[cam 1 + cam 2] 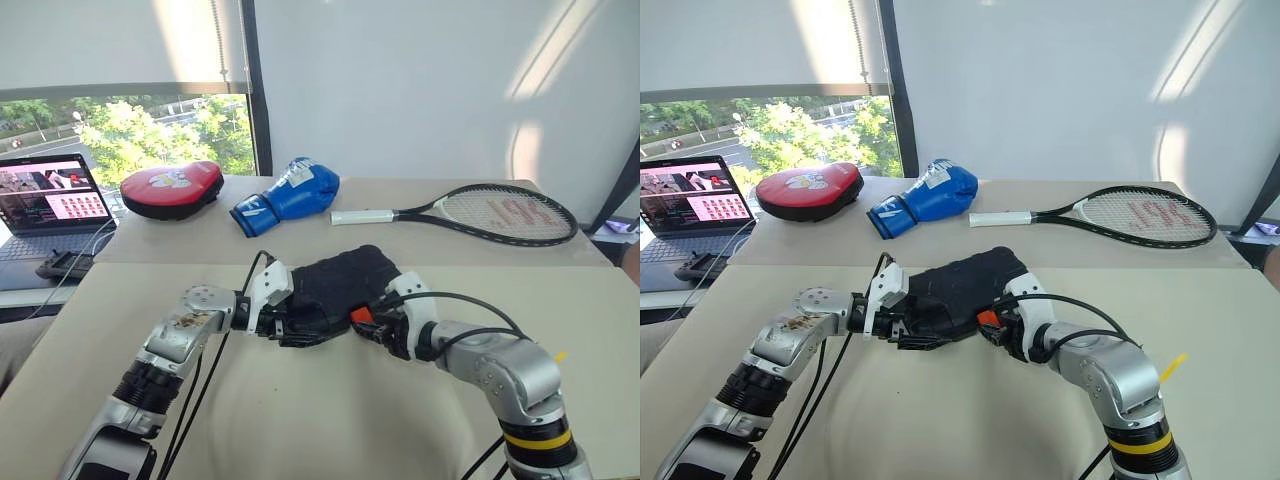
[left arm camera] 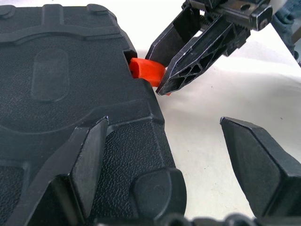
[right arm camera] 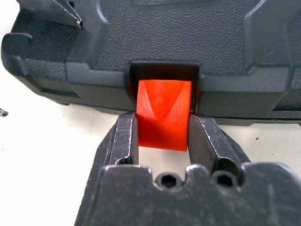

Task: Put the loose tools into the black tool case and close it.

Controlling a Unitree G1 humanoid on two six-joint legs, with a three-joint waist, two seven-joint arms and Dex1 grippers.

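**A:** Nearest us in the left eye view, the two arms reach forward over the pale table (image 1: 330,420). What do we see at their ends?

**B:** We see the left gripper (image 1: 283,325) at the near left corner of the black tool case (image 1: 345,285), and the right gripper (image 1: 375,325) at the case's near edge, on the orange latch (image 1: 361,315). The case lies shut, flat on the table, between the two grippers.

**A:** And beyond the case?

**B:** We note a tennis racket (image 1: 500,213), a blue boxing glove (image 1: 290,195) and a red punch pad (image 1: 172,188) on the far table; a laptop (image 1: 50,205) stands at far left.

**A:** What do we read from the left wrist view?

**B:** We see the left gripper's fingers (image 2: 91,155) spread wide. One rests on the textured lid near the corner; the other (image 2: 256,157) hangs over bare table beside the case. Nothing lies between them but the case's corner. Across the view, the right gripper pinches the orange latch.

**A:** And the right wrist view?

**B:** We see the right gripper's two fingers (image 3: 126,139) pressed against either side of the orange latch, which sits in its notch in the case's front wall. The jaws stand narrow, closed on the latch.
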